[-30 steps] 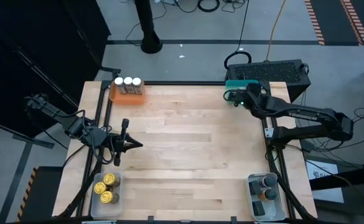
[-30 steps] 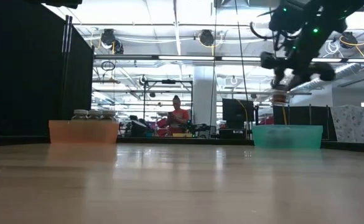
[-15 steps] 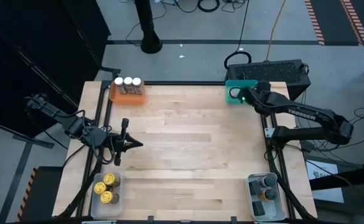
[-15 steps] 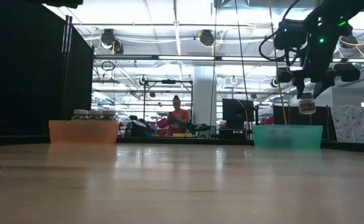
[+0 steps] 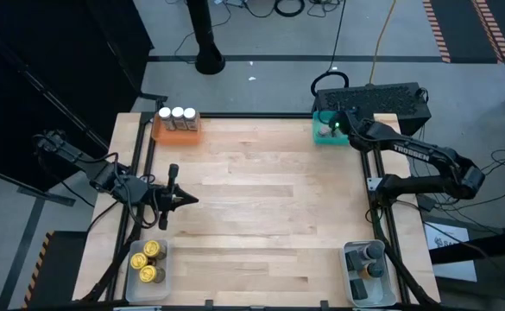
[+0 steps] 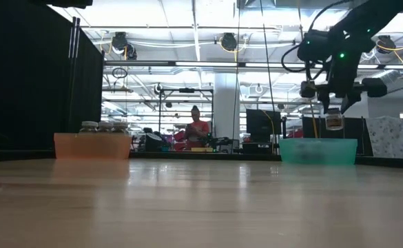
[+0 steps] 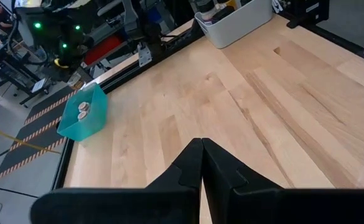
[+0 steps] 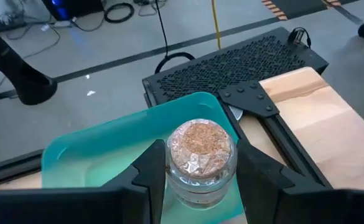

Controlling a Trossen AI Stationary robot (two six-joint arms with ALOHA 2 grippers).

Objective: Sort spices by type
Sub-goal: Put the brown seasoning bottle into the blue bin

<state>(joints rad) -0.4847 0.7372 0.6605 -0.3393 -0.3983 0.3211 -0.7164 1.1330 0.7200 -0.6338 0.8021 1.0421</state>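
Over at the far right corner the right gripper [image 6: 334,110] hangs above the teal tray [image 5: 324,136], pinching a small clear spice jar [image 8: 201,158] by its sides, the brownish fill visible through its top. It looks a light thing, hard and rigid, likely glass or slick plastic, so I'd guess it could slip or crack if dropped from height; the fingers [image 8: 154,171] sit well, high on the body under the rim. Two jars [image 7: 82,111] already lie in that tray. The left gripper [image 7: 201,163] waits at the table's left edge, fingers pressed together on nothing.
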